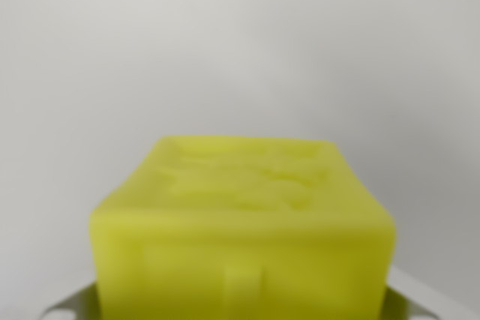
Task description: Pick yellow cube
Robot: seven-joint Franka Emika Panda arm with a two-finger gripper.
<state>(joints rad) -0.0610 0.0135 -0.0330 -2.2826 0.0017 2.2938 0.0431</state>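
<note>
the yellow cube (241, 230) filled the lower centre of the blurred wrist view, close under the camera, pale parts at both bottom corners possibly the fingers, grip and lift state not discernible, so pick progress remained unconfirmed.
</note>
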